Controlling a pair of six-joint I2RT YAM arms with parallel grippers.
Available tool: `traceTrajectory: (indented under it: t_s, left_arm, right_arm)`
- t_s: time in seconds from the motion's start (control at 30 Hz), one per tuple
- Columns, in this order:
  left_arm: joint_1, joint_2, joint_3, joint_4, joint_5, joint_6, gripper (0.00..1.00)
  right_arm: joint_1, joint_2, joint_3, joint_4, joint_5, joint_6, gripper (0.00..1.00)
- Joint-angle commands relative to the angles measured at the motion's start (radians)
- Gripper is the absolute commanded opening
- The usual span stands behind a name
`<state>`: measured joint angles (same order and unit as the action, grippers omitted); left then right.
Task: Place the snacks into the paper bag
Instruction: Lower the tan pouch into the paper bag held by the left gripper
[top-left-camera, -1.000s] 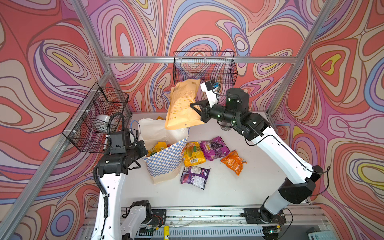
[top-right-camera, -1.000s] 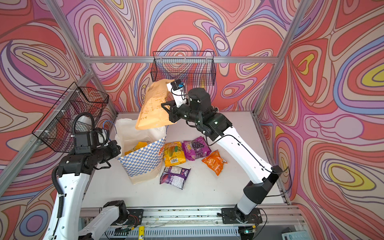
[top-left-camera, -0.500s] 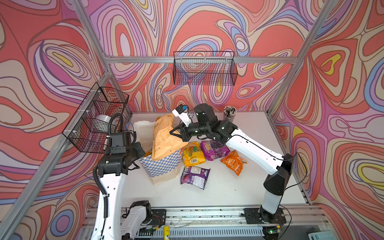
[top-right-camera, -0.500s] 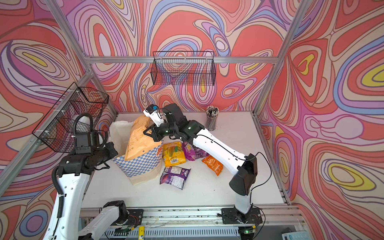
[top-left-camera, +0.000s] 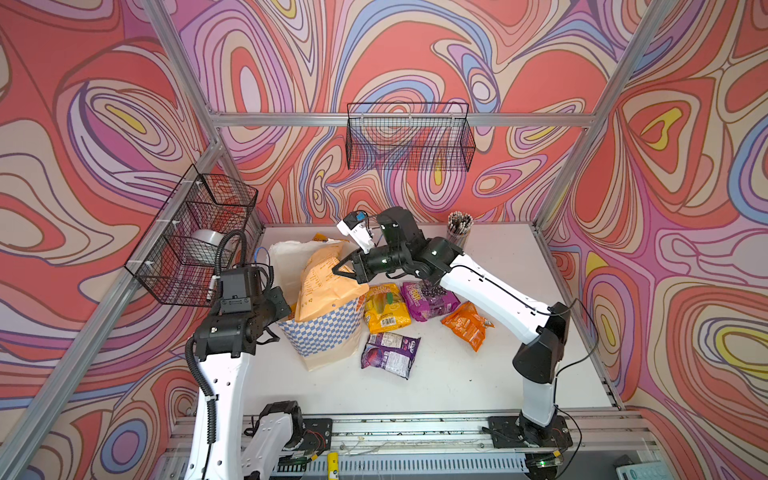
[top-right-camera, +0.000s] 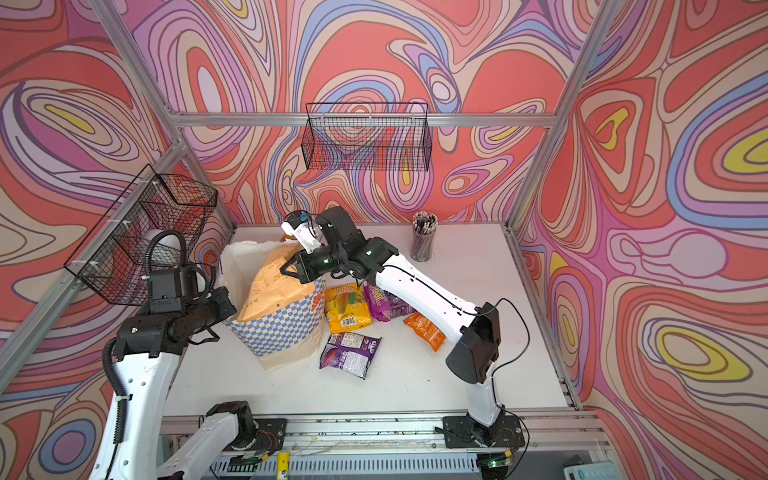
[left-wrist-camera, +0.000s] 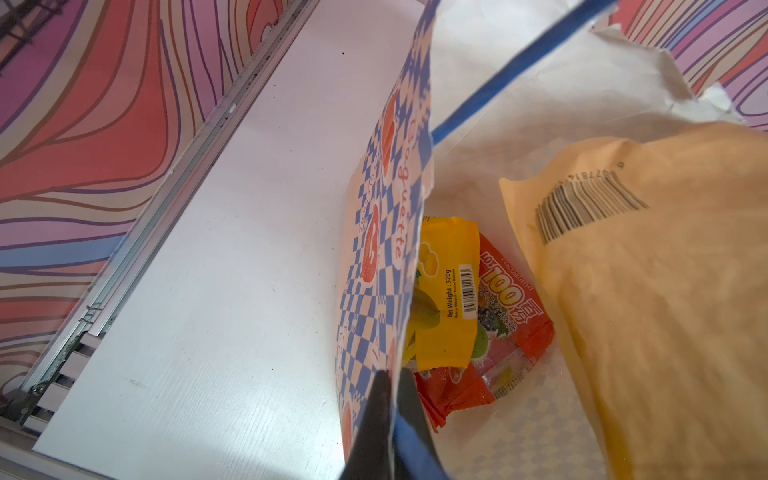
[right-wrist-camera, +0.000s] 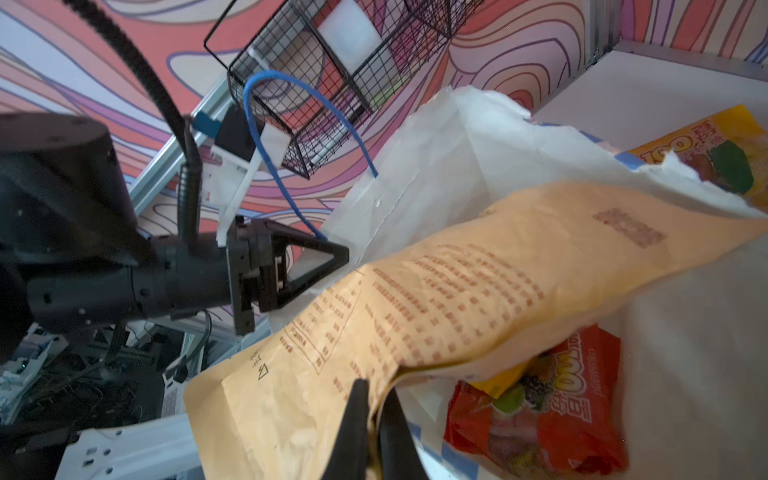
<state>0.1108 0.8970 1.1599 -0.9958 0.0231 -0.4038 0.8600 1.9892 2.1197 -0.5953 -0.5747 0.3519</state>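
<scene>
Tan packet (top-left-camera: 324, 282) stood half inside the paper bag (top-left-camera: 328, 332), pinched by the right tool (top-left-camera: 338, 270).

Its lower end was hidden behind the checkered wall while its top rose above the rim. The right tool's jaws were closed on the packet's edge at 3 o'clock. The left tool (left-wrist-camera: 390, 386) was clamped shut on the bag's rim at 9 o'clock, showing only as dark tips in the left wrist view and hard to make out from above. Deep inside lay an inner yellow packet (left-wrist-camera: 446, 291) and a red packet (left-wrist-camera: 511, 320), both partly covered. At 3 o'clock of the bag, on the surface (top-left-camera: 498, 374), lay a loose yellow packet (top-left-camera: 384, 307), an upper purple packet (top-left-camera: 428, 301) partly under the right arm, an orange packet (top-left-camera: 467, 324) and a lower purple packet (top-left-camera: 388, 349). A rear yellow packet (top-left-camera: 321, 238) peeked out at 12 o'clock, mostly hidden.
</scene>
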Motion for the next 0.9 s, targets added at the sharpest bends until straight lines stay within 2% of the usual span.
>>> traceTrajectory:
  t_s: [0.0,0.2,0.37,0.57,0.73,0.87]
  left_arm:
    - [-0.003,-0.024,-0.008,-0.007,0.026,0.02,0.0]
    - [-0.003,-0.04,-0.007,-0.016,0.057,0.027,0.0]
    - [-0.003,-0.04,0.004,-0.019,0.091,0.043,0.0]
    - [-0.004,-0.05,-0.014,-0.015,0.12,0.046,0.0]
    - [-0.003,-0.05,-0.023,0.002,0.186,0.051,0.0]
    - [-0.003,-0.033,-0.014,-0.018,0.113,0.039,0.0]
  right_arm:
    - [0.006,0.1,0.116,-0.058,0.004,0.052,0.0]
    - [0.002,0.152,0.127,0.023,0.092,0.018,0.0]
    - [0.003,0.211,0.102,0.075,0.06,0.004,0.0]
    - [0.002,0.352,0.299,-0.103,0.054,0.007,0.0]
    - [-0.002,0.372,0.289,-0.129,0.097,-0.001,0.0]
    - [0.009,0.333,0.255,-0.181,0.111,-0.01,0.0]
